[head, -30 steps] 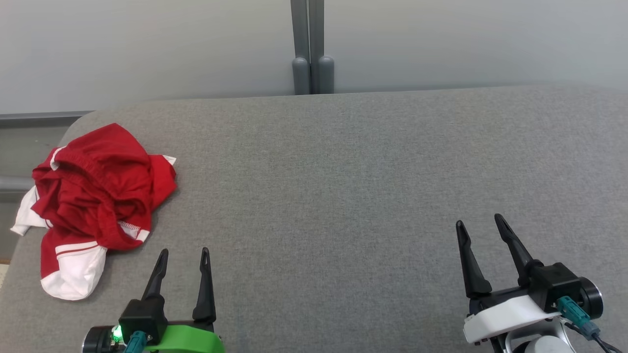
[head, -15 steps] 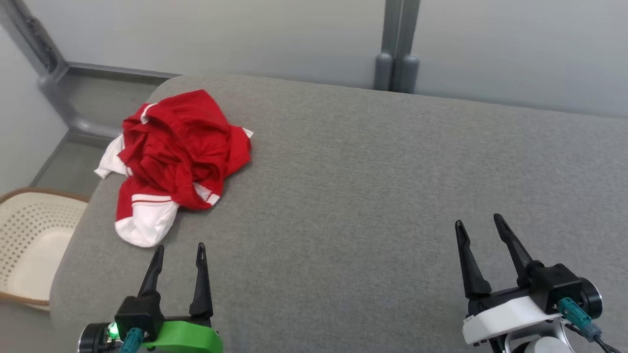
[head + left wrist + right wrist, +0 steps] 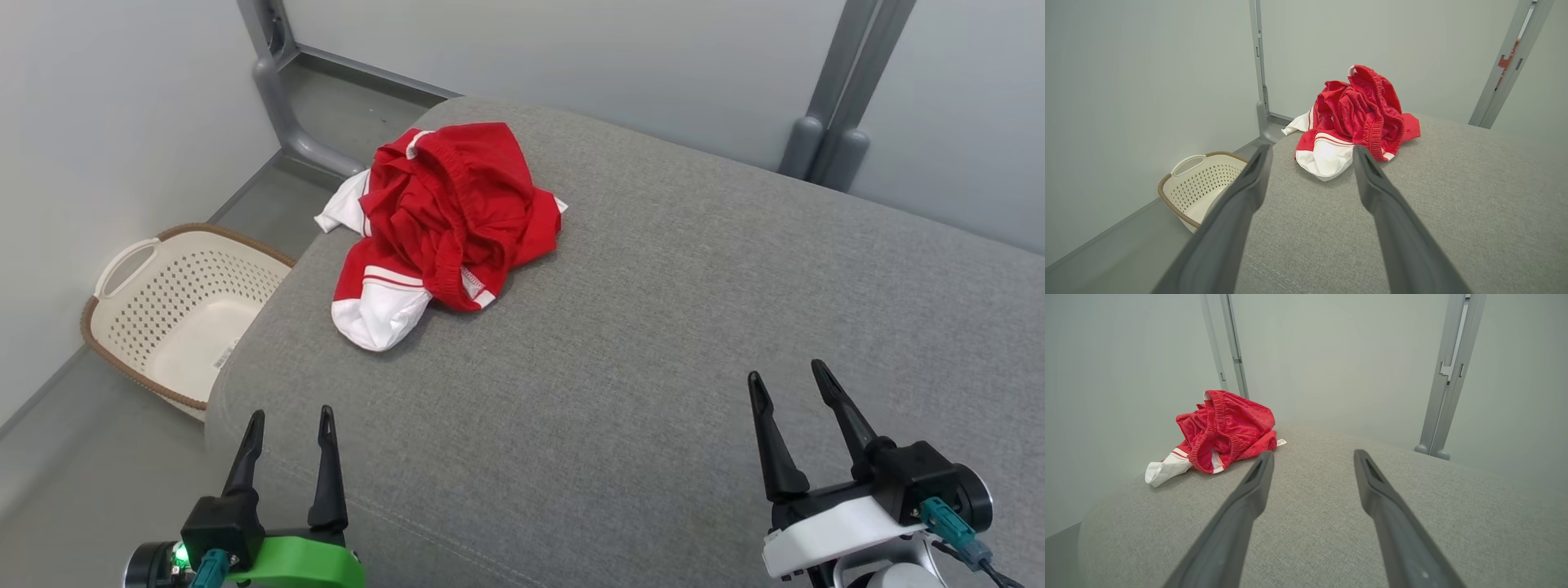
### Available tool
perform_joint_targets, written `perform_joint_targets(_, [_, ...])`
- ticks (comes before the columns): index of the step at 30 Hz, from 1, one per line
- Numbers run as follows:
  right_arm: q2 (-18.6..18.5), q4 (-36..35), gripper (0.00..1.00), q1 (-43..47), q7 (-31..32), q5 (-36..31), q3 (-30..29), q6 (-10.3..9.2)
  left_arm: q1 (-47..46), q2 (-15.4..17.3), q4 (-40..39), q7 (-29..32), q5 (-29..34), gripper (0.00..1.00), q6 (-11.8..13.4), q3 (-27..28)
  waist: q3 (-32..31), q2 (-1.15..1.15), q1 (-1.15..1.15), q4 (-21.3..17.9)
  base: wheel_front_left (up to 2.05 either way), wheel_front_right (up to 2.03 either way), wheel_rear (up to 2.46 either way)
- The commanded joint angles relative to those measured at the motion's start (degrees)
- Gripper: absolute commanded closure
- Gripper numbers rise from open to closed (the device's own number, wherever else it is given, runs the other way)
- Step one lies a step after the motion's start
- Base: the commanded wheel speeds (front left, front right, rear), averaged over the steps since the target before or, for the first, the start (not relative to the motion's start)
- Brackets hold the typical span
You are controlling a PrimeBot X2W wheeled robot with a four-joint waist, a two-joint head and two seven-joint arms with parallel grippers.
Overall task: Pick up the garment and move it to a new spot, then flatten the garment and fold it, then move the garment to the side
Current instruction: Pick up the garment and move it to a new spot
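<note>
The crumpled red-and-white garment point(image 3: 445, 212), possibly shorts though the folds hide its shape, lies heaped near the far left corner of the grey padded surface point(image 3: 653, 343). The left end effector point(image 3: 291, 413) and right end effector point(image 3: 785, 371) hover at the near edge, well apart from it, each with 2 fingers spread and empty. A cream basket point(image 3: 184, 273) stands beside the surface.
</note>
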Motion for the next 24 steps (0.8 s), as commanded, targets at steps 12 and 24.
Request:
perform_joint_targets(12, [-0.21,-0.53,0.00,-1.82,-0.18,-1.77,-0.35,0.02,-2.84,0.26,-1.05,-0.04,-0.07,0.00,-0.08,0.64,4.94,0.00,0.00,-0.95,0.00,0.00,0.00])
perform_joint_targets(24, [-0.21,-1.35,0.00,-5.93,-0.18,-5.44,-0.39,0.01,-28.20,5.00,10.33,0.02,5.36,0.00,-5.16,-0.70,13.53,0.00,0.00,-8.05,0.00,0.00,0.00])
